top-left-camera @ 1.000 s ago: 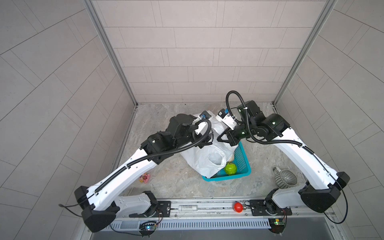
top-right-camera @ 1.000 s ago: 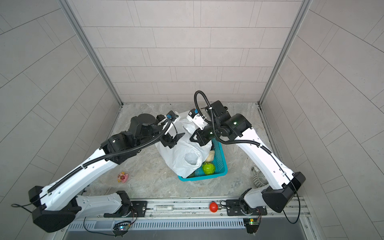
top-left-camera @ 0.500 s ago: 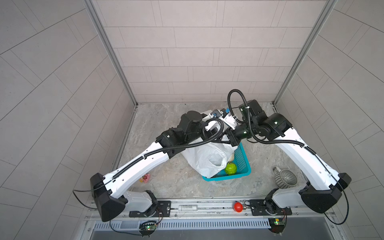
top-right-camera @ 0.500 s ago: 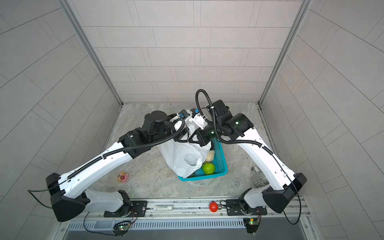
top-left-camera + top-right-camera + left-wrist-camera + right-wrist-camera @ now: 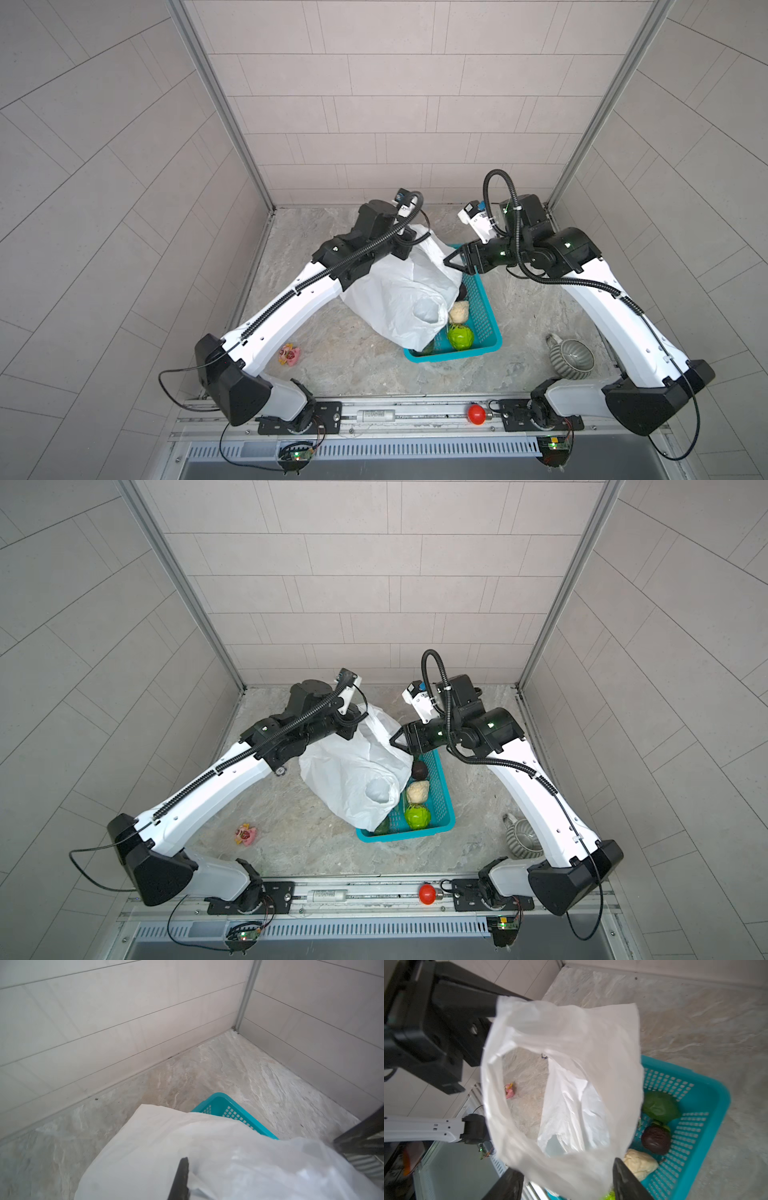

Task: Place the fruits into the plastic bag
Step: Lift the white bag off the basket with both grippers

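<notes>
The left gripper (image 5: 404,249) pinches the rim of the white plastic bag (image 5: 399,295), holding its mouth up. The right gripper (image 5: 564,1164) stands spread at the opposite rim. The bag drapes over one side of the teal basket (image 5: 457,356), in which a cream knobbly ball (image 5: 458,311), green bumpy ball (image 5: 460,337) and dark fruit (image 5: 419,769) lie.

Plastic bag (image 5: 353,771) covers part of the basket (image 5: 403,835) (fruits (image 5: 417,791) beside it seemingly reachable from above).

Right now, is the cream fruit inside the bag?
No, in a top view the cream fruit lies in the basket, beside the bag.
</notes>
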Controlling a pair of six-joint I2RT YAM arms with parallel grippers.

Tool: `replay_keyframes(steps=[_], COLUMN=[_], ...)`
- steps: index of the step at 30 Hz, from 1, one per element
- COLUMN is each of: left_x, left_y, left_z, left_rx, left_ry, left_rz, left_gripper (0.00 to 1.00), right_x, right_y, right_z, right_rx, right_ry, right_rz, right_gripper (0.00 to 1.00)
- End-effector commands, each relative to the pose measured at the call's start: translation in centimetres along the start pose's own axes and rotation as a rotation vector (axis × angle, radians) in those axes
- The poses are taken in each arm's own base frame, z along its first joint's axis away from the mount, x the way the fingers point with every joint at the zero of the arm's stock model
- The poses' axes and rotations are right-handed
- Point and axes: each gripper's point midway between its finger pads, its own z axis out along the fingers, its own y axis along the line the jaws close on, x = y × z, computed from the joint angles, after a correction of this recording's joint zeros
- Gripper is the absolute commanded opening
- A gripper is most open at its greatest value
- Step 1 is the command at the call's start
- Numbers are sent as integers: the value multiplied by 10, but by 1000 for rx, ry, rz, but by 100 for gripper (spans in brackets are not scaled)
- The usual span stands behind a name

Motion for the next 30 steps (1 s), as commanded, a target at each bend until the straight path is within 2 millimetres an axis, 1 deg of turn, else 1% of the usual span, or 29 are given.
replay_keyframes(steps=[1,3,4,7,10,12,14,17,20,22,27,30], left_x=[21,25,25,19,12,8,5,3,2,2,1,1], left_y=[33,43,45,40,36,35,35,34,34,34,34,34], left_z=[-8,-8,-7,-8,-9,-10,-11,-10,-9,-6,4,9], left_rx=[-85,-96,-96,-61,-33,-31,-30,-24,-22,-22,-20,-21], left_ry=[118,135,134,113,96,89,87,83,79,79,83,85], left_rz=[-267,-345,-354,-356,-366,-368,-369,-377,-388,-396,-406,-411], left_gripper=[0,0,0,0,0,0,0,0,0,0,0,0], right_x=[-21,-17,-12,9,31,42,48,57,68,77,104,115], right_y=[3,4,4,8,14,17,12,-10,-24,-27,-22,-20], right_z=[-8,-5,-2,14,41,60,77,94,102,105,109,113], right_rx=[-5,-21,-23,-48,-65,-77,-70,16,69,74,40,24], right_ry=[-112,-102,-92,-54,-9,-3,-1,13,40,71,125,146], right_rz=[22,31,34,22,14,22,38,52,30,25,-11,-30], right_gripper=[70,69,68,65,64,62,60,57,55,55,54,52])
